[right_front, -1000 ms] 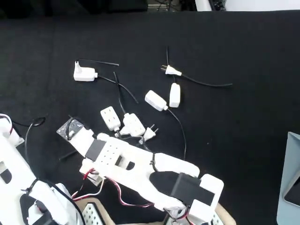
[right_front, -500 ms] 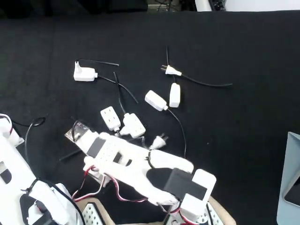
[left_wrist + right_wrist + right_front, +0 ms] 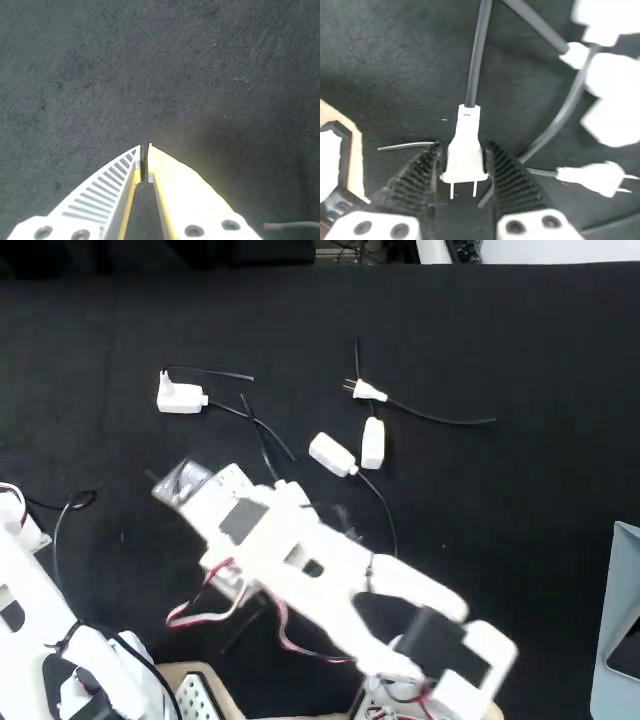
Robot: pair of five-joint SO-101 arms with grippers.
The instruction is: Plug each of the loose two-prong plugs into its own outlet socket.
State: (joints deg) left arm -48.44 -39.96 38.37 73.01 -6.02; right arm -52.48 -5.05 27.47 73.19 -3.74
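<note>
Clamps right end effector (image 3: 464,146) on a white two-prong plug (image 3: 465,159) left of centre over the black counter (image 3: 520,340), cord trailing away. Holds left end effector (image 3: 146,148) pinched together, near left.

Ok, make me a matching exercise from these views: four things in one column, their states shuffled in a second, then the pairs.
Things
1. left hand
2. right hand
3. plug with the straight cord
4. plug lying aside

States
A. lies free on the black cloth
B. shut, nothing between its fingers
C. shut on a plug
D. clamped between ribbed fingers, prongs bare

Pairs: 1-B, 2-C, 3-D, 4-A
</note>
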